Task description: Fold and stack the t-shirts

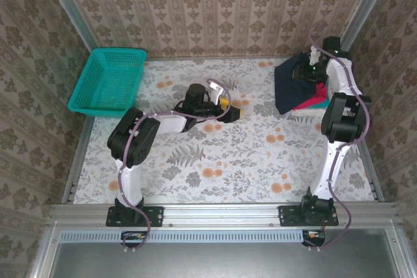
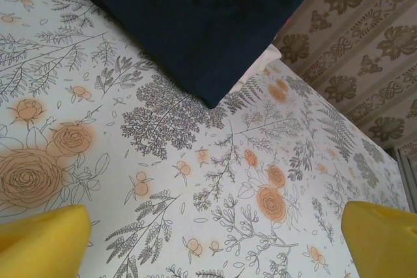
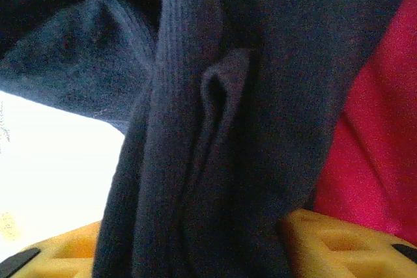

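Your right gripper (image 3: 195,255) is closing on the navy t-shirt (image 3: 260,96) between its fingers, the pink t-shirt (image 3: 384,128) just beside them, likely for stacking. Your left gripper (image 2: 215,239) hangs wide open, empty.

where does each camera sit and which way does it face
top: above and behind, looking down on table; left arm, right arm and bases show
left wrist: over table, facing navy shirt; open left pincer shows
right wrist: close on navy shirt, right pincer closing on it; pink shirt beside
shared: navy shirt in all three

Left jaws wide, right jaws closing
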`<state>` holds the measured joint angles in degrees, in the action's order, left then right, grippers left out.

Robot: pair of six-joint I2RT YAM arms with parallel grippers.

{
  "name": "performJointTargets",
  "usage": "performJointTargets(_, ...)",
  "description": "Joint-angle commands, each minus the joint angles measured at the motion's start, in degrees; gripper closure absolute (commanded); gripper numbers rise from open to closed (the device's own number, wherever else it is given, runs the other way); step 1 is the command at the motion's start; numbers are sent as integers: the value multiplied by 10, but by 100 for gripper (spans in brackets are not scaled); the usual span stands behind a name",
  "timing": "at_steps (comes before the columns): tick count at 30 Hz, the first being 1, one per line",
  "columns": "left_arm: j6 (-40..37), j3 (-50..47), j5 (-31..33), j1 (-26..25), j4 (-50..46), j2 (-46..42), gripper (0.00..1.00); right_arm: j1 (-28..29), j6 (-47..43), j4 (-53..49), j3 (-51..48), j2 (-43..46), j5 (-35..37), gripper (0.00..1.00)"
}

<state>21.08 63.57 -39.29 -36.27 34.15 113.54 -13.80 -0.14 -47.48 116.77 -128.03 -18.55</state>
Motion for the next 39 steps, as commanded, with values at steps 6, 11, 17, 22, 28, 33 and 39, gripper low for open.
performJointTargets(6,12,-13,-11,6,29,8,0,19,-25,-42,46,-12,4,96)
performJointTargets(11,14,-14,-12,8,33,9,0,44,-45,-28,23,32,29,100)
performJointTargets(17,21,-14,-15,8,42,14,0,57,-39,11,2,93,51,100)
performJointTargets(22,20,-19,-13,9,42,12,0,33,-19,10,30,110,28,100)
performJointTargets(28,24,-21,-12,10,49,15,0,-14,9,-10,69,101,-23,100)
performJointTargets(33,26,-22,-13,11,50,17,0,-52,14,-29,86,79,-30,100)
performJointTargets(39,29,-21,-13,11,52,19,0,-90,6,-32,76,53,-34,100)
